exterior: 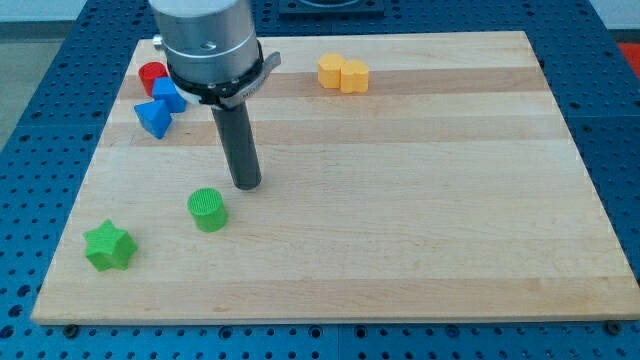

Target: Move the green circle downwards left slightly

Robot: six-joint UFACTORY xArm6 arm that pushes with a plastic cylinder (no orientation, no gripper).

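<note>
The green circle [208,209], a short ribbed cylinder, stands on the wooden board [400,200] at the lower left. My tip [247,186] rests on the board just up and to the right of the green circle, a small gap apart from it. A green star [108,246] lies further down and to the left, near the board's lower left corner.
Two blue blocks [158,108] and a red circle [152,75] cluster at the upper left, partly hidden by the arm's body [208,45]. Two yellow blocks [343,74] touch each other at the top middle.
</note>
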